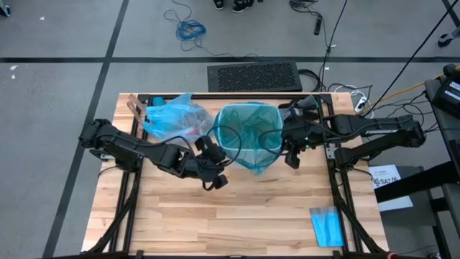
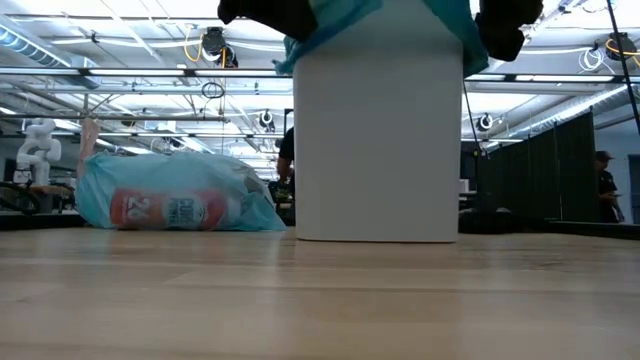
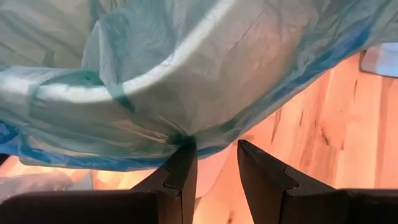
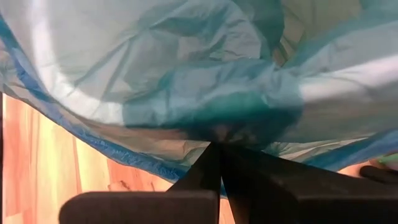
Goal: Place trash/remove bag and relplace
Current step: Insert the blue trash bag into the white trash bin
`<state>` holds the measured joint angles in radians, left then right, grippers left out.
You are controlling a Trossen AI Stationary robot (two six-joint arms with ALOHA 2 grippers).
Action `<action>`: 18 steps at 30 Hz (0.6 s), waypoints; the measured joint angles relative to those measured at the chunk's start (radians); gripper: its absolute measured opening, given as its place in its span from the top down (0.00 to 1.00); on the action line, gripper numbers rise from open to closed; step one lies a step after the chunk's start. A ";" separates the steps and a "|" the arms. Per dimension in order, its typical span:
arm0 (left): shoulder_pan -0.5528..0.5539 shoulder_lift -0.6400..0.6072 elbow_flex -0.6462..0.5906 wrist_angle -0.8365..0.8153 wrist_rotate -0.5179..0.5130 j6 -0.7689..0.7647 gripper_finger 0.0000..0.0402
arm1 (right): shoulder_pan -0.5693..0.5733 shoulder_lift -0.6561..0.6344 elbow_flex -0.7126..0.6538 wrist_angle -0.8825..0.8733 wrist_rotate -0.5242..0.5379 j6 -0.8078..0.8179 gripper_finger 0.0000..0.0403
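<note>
A white bin (image 2: 378, 130) stands mid-table, lined with a teal-green liner (image 1: 248, 137) whose edge is draped over the rim. The light-blue bag (image 1: 172, 119) lies on its side on the table left of the bin, and trash, a red-and-white bottle (image 2: 160, 210), shows through it. My left gripper (image 3: 214, 144) is at the bin's left near rim (image 1: 215, 150), fingers apart under the liner's overhang. My right gripper (image 4: 217, 146) is at the bin's right rim (image 1: 286, 140), shut on the liner. My left gripper touches the liner's overhanging skirt with the tip of one finger (image 3: 185, 149); the film's creases gather at that spot (image 3: 180, 134). Nothing sits between its two fingers. My right gripper pinches a gathered bunch of the liner's overhang (image 4: 217, 132) at its fingertips, slanting down from the table's right. The film fans out from the pinch and stays draped over the bin's rim.
A small flat folded blue sheet (image 1: 327, 226) lies near the table's front right corner. A brown scrap (image 1: 135, 108) sits beside the full bag at the far left. Bare wood (image 1: 237, 216) spreads in front of the bin.
</note>
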<state>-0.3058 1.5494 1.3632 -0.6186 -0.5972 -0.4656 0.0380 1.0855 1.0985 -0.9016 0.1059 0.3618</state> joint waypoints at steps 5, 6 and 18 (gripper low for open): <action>-0.001 -0.004 0.000 0.000 0.000 0.000 0.72 | -0.005 -0.034 0.000 -0.001 -0.001 0.018 1.00; -0.001 -0.004 0.000 -0.001 0.000 0.000 0.72 | -0.004 -0.044 0.001 -0.006 -0.003 0.024 1.00; 0.019 -0.004 0.000 -0.037 0.001 0.000 0.72 | 0.028 -0.158 0.002 -0.002 0.031 0.067 1.00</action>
<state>-0.2865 1.5452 1.3632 -0.6559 -0.5961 -0.4652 0.0660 0.9276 1.1004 -0.9032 0.1368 0.4292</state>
